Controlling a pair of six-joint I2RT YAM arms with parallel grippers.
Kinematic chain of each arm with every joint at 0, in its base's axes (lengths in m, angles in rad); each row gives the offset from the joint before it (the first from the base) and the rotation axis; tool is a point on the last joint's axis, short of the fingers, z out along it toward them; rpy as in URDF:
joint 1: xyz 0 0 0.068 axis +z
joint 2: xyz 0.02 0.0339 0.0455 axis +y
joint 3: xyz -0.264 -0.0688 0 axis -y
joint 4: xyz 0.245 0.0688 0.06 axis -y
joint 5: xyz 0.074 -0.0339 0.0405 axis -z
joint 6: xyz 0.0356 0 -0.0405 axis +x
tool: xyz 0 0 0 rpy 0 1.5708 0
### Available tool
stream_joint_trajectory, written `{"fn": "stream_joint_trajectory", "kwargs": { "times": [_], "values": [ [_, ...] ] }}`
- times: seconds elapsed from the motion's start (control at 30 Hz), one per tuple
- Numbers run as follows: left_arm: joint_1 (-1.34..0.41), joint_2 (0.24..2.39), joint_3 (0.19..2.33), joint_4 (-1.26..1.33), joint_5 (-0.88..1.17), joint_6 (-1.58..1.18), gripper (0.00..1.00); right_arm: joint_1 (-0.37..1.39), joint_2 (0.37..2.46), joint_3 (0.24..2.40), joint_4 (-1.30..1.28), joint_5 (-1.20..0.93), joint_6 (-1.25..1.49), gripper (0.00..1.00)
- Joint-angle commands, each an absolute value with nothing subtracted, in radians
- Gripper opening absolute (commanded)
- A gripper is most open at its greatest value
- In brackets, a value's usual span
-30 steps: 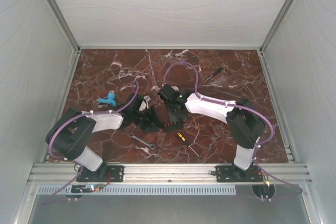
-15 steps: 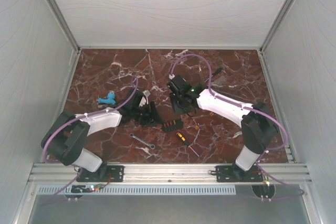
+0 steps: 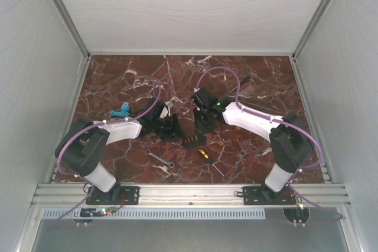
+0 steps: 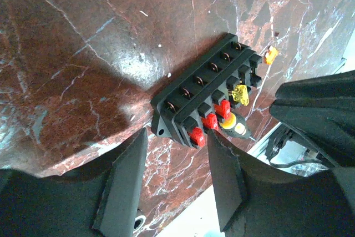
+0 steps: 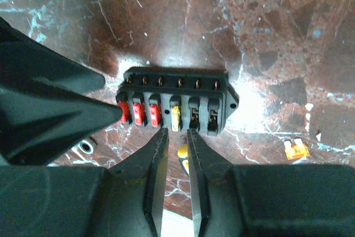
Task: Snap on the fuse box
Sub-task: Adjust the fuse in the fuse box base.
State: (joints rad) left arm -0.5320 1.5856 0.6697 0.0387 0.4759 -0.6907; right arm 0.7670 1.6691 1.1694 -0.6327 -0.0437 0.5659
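Marble table (image 3: 118, 81): fuse box (image 3: 192, 141) between two pincers

Flat near table middle, long axis left-right, fuses up. Wrench (image 3: 159, 158) and screwdriver (image 3: 204, 154) just nearer, loose orange fuse (image 5: 295, 149) beside. Left pincer (image 4: 177, 142) apart, empty; right pincer (image 5: 177, 134) nearly together, slim gap, empty.
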Motion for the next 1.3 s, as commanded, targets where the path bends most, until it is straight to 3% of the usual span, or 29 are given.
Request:
{"fn": "stream_joint_trajectory", "kwargs": {
  "times": [0.0,0.67,0.8,1.27],
  "values": [
    [-0.543,1.596,0.693,0.07,0.51,-0.683,0.48,0.764,1.725,1.24,-0.646,-0.045,0.569,0.17],
    [-0.558,1.613,0.654,0.09,0.516,-0.704,0.47,0.817,1.858,1.366,-0.827,0.005,0.542,0.11],
    [-0.558,1.619,0.644,0.103,0.52,-0.711,0.47,0.821,1.873,1.372,-0.839,0.006,0.542,0.0],
    [-0.558,1.636,0.618,0.143,0.541,-0.732,0.46,0.84,1.992,1.422,-0.851,0.075,0.496,0.0]
  ]
}}
